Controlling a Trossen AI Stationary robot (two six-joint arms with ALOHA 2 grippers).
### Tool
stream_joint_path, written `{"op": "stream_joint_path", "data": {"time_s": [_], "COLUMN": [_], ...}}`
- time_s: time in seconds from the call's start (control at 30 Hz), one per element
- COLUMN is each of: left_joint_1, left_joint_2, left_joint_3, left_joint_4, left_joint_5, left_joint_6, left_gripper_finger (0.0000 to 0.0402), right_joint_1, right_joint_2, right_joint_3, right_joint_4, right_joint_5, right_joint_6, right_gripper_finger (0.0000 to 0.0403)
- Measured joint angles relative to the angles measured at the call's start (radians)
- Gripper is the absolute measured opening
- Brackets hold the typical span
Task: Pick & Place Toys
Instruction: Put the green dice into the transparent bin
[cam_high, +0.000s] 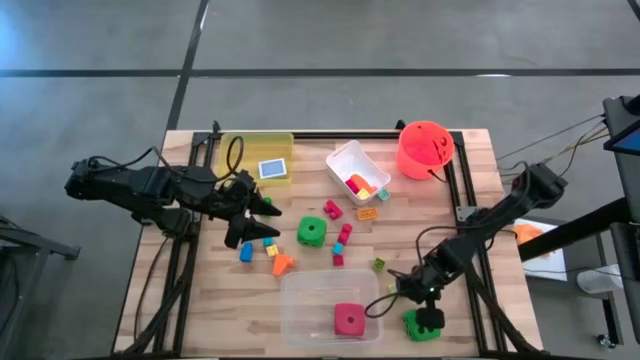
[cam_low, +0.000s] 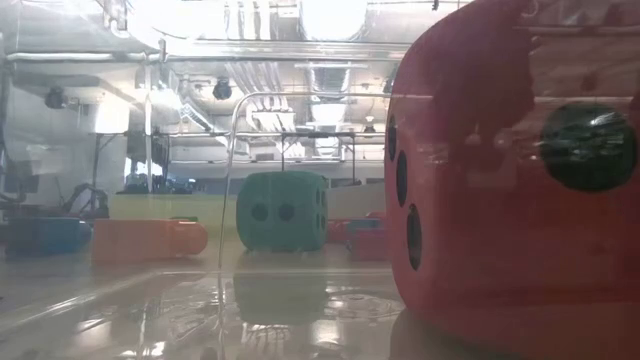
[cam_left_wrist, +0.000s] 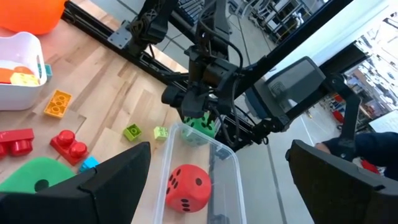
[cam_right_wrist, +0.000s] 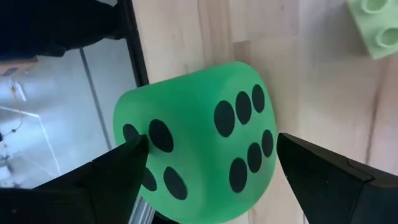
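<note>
My right gripper (cam_high: 427, 305) hangs over a green dotted die (cam_high: 423, 325) at the table's near right edge. In the right wrist view its fingers (cam_right_wrist: 121, 171) stand open on either side of the die (cam_right_wrist: 199, 124). My left gripper (cam_high: 268, 222) is open and empty (cam_left_wrist: 219, 149) at the table's left middle, above loose blocks (cam_high: 262, 250). A second green die (cam_high: 311, 232) rests on the table's middle. A red-pink die (cam_high: 349, 320) lies in the clear tub (cam_high: 300, 295). My right gripper comes at the green die from above, one finger at each of two opposite sides (cam_right_wrist: 140, 140). The die rests on the table by the edge rail. I cannot tell whether the fingers touch it.
A yellow tub (cam_high: 240, 150) with a blue tile (cam_high: 272, 169) stands far left, a white tub (cam_high: 340, 158) with blocks at the far middle, and an orange bucket (cam_high: 425, 148) far right. Red, pink, orange and small green blocks (cam_high: 340, 240) lie scattered mid-table.
</note>
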Motion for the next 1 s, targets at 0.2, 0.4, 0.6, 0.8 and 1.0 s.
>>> {"op": "stream_joint_path", "data": {"time_s": [0.2, 0.4, 0.6, 0.8, 1.0], "left_joint_1": [0.0, 0.0, 0.0, 0.0, 0.0], "left_joint_2": [0.0, 0.0, 0.0, 0.0, 0.0], "left_joint_3": [0.0, 0.0, 0.0, 0.0, 0.0], "left_joint_4": [0.0, 0.0, 0.0, 0.0, 0.0], "left_joint_5": [0.002, 0.003, 0.009, 0.01, 0.01], "left_joint_6": [-0.018, -0.018, -0.022, -0.022, -0.021], "left_gripper_finger": [0.0369, 0.0369, 0.0369, 0.0369, 0.0369], "right_joint_1": [0.0, 0.006, 0.009, 0.01, 0.011], "right_joint_2": [0.033, 0.07, 0.1, 0.096, 0.094], "right_joint_3": [0.003, 0.003, 0.003, 0.002, 0.002], "right_joint_4": [0.018, 0.091, 0.095, 0.095, 0.091], "right_joint_5": [-0.019, -0.035, -0.064, -0.064, -0.059], "right_joint_6": [-0.022, -0.012, 0.016, 0.033, 0.035], "right_gripper_finger": [0.0349, 0.0349, 0.0349, 0.0311, 0.0201]}}
